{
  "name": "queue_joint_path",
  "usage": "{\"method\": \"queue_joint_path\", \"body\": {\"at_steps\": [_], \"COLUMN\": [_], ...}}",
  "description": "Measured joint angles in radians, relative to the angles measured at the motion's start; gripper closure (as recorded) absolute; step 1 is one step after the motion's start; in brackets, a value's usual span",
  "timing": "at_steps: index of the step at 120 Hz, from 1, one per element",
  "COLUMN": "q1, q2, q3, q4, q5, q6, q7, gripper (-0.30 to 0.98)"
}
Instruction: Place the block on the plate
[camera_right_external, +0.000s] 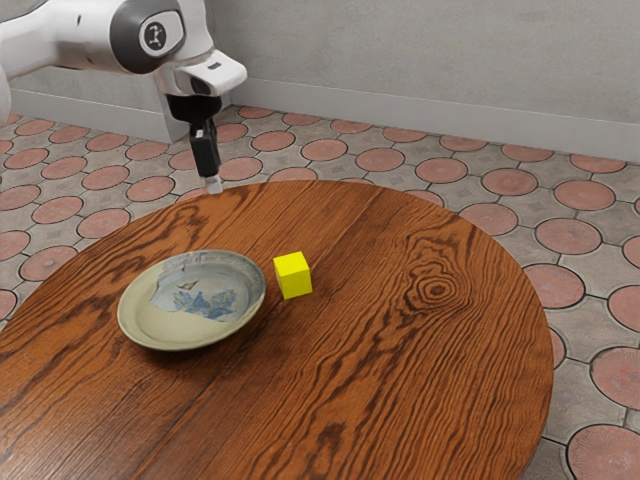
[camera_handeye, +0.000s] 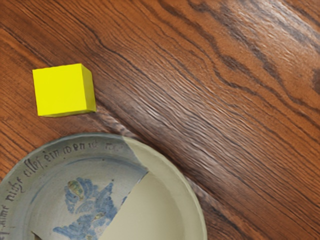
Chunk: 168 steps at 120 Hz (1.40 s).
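In the exterior view, my end effector (camera_right_external: 213, 185) is at the upper left; I can't tell if it's apart or together. Near the middle, the yellow block (camera_right_external: 293, 276) sits on the desk (camera_right_external: 430, 385) beside the plate (camera_right_external: 172, 322).

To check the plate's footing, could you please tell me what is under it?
The round wooden table shows around the blue-patterned plate and appears to support it. The area beneath is covered, so I cannot tell whether anything else is there.
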Motion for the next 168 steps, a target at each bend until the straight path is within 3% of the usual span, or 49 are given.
{"method": "queue_joint_path", "body": {"at_steps": [38,84,128,168], "q1": [-0.001,-0.017,-0.010,-0.009], "q2": [0.014,0.330,0.504,0.659], "q3": [0.000,0.007,0.062,0.064], "q4": [0.002,0.258,0.279,0.350], "q5": [-0.001,0.005,-0.084,-0.108], "q6": [0.004,0.033,0.146,0.275], "q7": [0.020,0.026,-0.017,-0.046], "gripper": [0.00,0.00,0.00,0.00]}}
